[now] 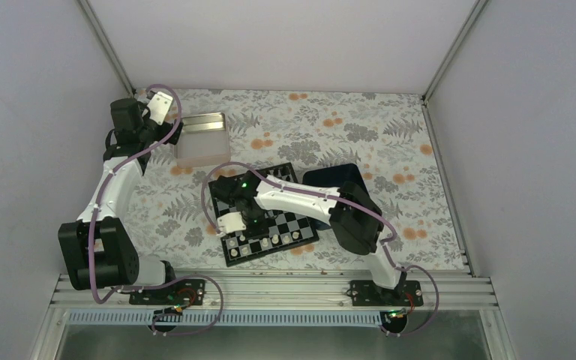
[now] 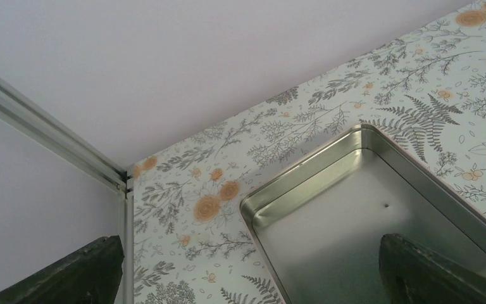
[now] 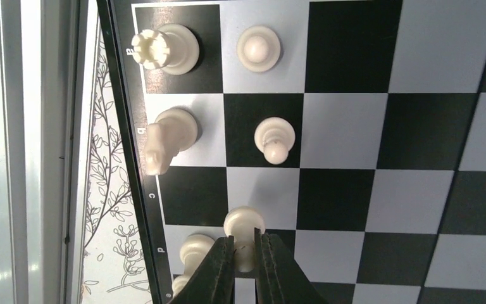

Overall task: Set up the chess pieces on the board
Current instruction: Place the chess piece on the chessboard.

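Right fingers [image 3: 218, 272] were clamped on a white piece [image 3: 243, 223] (maybe a pawn, hard to tell), low over the board [image 3: 348, 133] at its near-left part, just beside other pieces [image 3: 274, 139]. Looked like mid-placement. Next it'd need seating squarely, then releasing without bumping neighbours. Left fingers [image 2: 57, 272] were apart over the tin [image 2: 329, 215].

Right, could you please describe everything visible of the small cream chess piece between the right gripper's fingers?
The small cream chess piece looks like smooth, glossy plastic: a wide round base under a narrower body, its kind unclear. The right gripper is shut on it, its two dark fingers pinching the upper part from both sides and leaving the base in view. It is above the black and silver-grey chessboard, near the edge lettered c and d; whether it touches the board cannot be told.
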